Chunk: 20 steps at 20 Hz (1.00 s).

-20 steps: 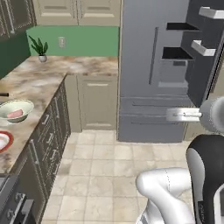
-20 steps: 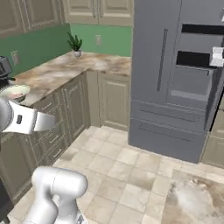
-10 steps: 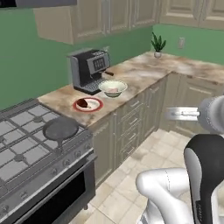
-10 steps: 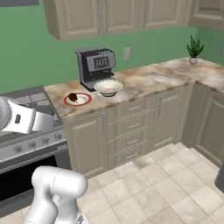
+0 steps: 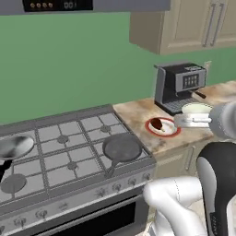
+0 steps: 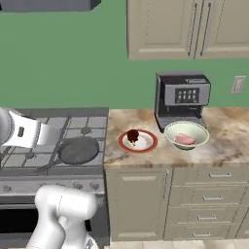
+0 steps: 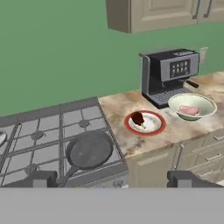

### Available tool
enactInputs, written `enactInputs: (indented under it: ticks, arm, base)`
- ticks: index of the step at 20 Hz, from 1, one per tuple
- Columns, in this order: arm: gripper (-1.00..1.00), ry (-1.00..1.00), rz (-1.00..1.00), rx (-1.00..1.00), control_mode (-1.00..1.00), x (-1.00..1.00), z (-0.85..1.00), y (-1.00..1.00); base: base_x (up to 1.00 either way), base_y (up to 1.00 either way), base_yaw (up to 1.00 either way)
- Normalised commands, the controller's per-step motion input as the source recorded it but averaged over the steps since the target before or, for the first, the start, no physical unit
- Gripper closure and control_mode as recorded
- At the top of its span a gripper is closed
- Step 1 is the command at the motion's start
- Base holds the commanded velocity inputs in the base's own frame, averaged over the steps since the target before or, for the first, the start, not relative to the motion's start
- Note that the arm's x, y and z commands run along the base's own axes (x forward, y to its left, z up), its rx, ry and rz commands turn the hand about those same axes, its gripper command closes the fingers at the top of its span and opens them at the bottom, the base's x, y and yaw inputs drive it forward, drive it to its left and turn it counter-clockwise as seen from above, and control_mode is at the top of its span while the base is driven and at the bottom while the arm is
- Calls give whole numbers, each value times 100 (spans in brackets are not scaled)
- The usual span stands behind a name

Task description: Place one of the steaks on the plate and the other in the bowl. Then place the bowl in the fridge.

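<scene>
Resting on the marbled countertop (image 6: 121, 156), the dark brown steak (image 6: 133, 135) lies on the red-rimmed white plate (image 6: 138, 141), the pale pink steak (image 6: 185, 139) in the shallow pale bowl (image 6: 186, 135); fingers (image 7: 113, 179) spread wide, empty. Fridge trip remains.

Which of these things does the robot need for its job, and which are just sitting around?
For the job: dark steak on the plate; pink steak in the bowl.
Just sitting around: coffee machine, frying pan, stove.
</scene>
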Motion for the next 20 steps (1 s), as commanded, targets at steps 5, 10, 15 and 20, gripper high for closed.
enactInputs:
  ticks: [5,10,15,20]
  arm:
    - [-100,0,0,0,100,0,0,0]
    - [-100,0,0,0,100,0,0,0]
    - [-100,0,0,0,100,0,0,0]
    - [-100,0,0,0,100,0,0,0]
  base:
    - [90,-100,28]
    - [31,-100,18]
    - [23,-88,-7]
    - [87,-24,-7]
